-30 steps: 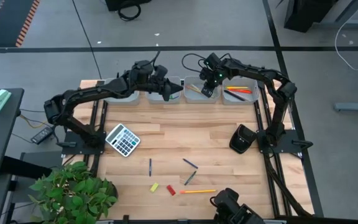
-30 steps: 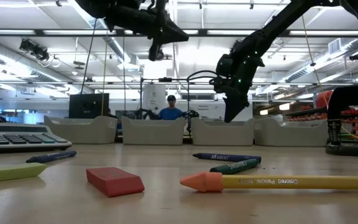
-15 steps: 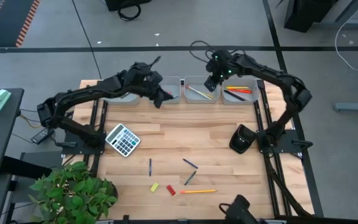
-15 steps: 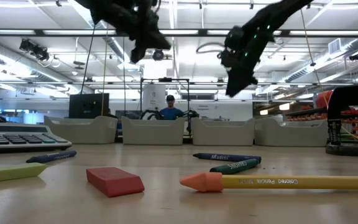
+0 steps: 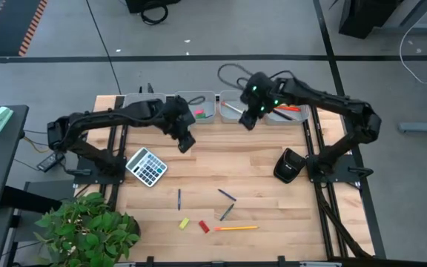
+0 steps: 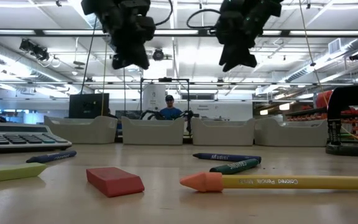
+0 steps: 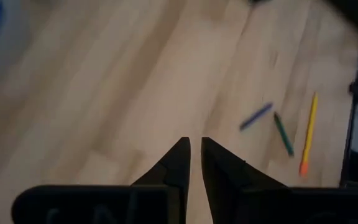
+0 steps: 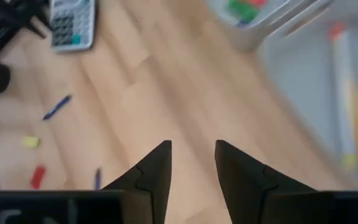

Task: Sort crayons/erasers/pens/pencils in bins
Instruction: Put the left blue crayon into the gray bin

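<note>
Four grey bins [image 5: 199,104] line the table's far edge; one holds pink and green erasers [image 5: 202,113], the one to its right a pencil [image 5: 232,110]. On the near half lie a yellow eraser [image 5: 184,222], a red eraser [image 6: 114,180], three crayons [image 5: 227,194] and an orange-tipped pencil [image 6: 278,182]. My left gripper [image 5: 186,141] hangs high over bare wood in front of the bins, its fingers almost together with nothing between them [image 7: 194,146]. My right gripper [image 5: 248,121] hangs open and empty [image 8: 191,149] just before the bins.
A grey calculator [image 5: 146,166] lies at the table's left. A black device [image 5: 289,165] stands at the right, by the right arm's base. A potted plant [image 5: 87,230] reaches over the near left corner. A person [image 6: 171,109] stands far behind the table.
Both grippers have left the bins and come toward the table's near edge. My right gripper has risen from down at its bin to high above the table, and a pencil now shows in that bin. My left gripper has swung toward the left and tipped downward.
</note>
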Controlling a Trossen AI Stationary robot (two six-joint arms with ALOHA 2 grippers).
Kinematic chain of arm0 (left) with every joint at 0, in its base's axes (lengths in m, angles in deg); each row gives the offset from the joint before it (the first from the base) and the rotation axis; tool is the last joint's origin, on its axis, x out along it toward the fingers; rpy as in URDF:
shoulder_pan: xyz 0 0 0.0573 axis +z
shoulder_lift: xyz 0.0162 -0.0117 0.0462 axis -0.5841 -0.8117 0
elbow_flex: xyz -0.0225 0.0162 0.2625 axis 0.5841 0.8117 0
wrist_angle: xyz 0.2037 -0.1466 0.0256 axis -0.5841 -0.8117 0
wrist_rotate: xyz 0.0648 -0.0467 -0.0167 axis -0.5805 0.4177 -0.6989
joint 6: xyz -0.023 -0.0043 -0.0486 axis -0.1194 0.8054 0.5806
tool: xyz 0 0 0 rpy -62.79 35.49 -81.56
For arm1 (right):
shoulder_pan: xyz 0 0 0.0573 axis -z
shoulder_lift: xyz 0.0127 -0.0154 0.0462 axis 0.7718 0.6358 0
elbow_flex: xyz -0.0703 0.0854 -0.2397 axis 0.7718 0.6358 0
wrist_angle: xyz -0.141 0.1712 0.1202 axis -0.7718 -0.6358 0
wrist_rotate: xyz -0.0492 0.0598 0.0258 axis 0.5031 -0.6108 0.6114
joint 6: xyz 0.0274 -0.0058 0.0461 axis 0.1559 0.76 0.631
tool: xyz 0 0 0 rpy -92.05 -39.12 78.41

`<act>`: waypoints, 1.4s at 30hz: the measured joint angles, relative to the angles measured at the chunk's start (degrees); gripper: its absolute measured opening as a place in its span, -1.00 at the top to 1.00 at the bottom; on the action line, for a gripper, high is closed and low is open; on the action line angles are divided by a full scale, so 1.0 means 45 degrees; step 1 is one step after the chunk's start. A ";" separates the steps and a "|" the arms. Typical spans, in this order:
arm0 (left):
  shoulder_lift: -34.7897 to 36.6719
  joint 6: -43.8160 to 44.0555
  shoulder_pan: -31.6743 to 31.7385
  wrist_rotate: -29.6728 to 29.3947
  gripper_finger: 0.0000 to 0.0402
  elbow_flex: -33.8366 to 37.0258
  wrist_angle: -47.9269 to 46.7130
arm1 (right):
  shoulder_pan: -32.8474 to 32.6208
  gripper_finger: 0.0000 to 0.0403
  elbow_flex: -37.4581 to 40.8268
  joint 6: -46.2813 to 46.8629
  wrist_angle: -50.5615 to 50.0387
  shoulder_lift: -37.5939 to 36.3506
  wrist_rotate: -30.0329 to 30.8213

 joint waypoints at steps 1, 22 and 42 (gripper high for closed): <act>-0.0031 0.0559 -0.0120 -0.0153 0.77 -0.0004 -0.0496 | -0.0323 0.36 0.0000 0.0254 0.0018 0.0146 0.0129; -0.0089 1.0470 -0.1369 -0.0739 0.50 0.0001 -0.4609 | -0.2525 0.38 -0.0005 0.3119 0.1270 0.1355 0.3096; -0.0506 1.4408 -0.3806 -0.2601 0.14 0.0122 -0.4960 | -0.1261 0.38 -0.0005 0.0379 0.1386 0.1355 0.3830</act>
